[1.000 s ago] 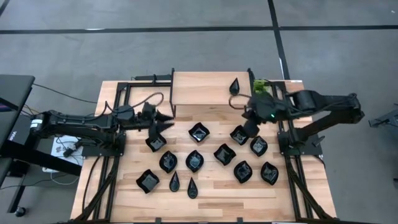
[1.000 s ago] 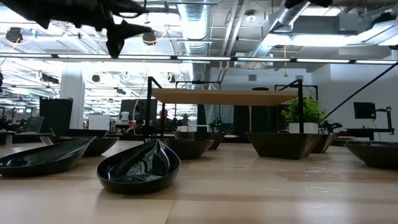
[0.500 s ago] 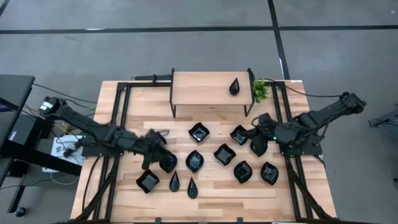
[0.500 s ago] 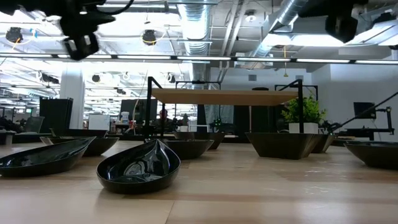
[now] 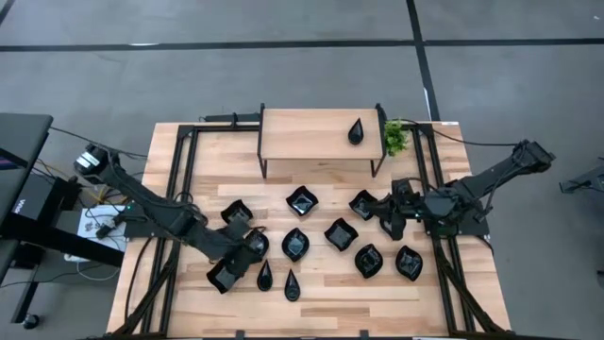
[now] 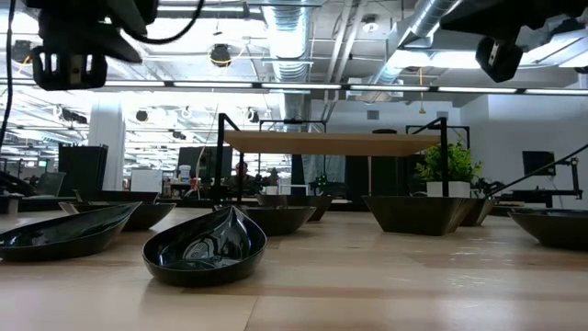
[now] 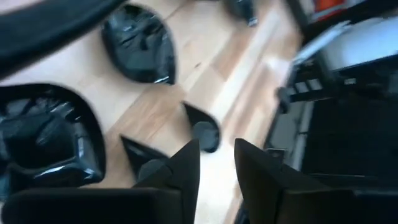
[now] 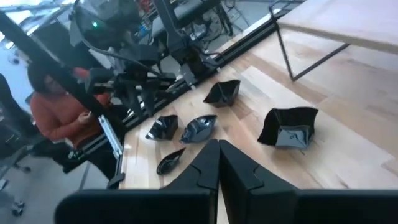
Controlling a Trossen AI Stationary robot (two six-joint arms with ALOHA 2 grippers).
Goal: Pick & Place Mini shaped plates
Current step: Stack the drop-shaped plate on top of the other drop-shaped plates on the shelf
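Several glossy black mini shaped plates lie on their bases on the wooden table (image 5: 321, 302), among them a wavy square one (image 5: 302, 200) and a leaf-shaped one (image 5: 295, 244). One teardrop plate (image 5: 356, 130) rests on the raised shelf (image 5: 302, 137). My left gripper (image 5: 243, 251) (image 7: 216, 163) hovers open above the near-left plates, beside a wavy square plate (image 7: 43, 137) and two small teardrop plates (image 7: 202, 127). It holds nothing. My right gripper (image 5: 389, 215) (image 8: 217, 154) hangs shut and empty above the plates at the right, clear of them.
A small green plant (image 5: 394, 137) stands beside the shelf's right end. Black frame rails (image 5: 179, 189) run along both sides of the table. A person in an orange top (image 8: 56, 112) sits beyond the table's left side. Bare wood lies along the near edge.
My left gripper has swung from beside the shelf's left end toward the table's near edge, turning and sinking a little, and now hangs over the near-left plates. My right gripper has come down and toward the near edge from beside the plant. No plate has moved.
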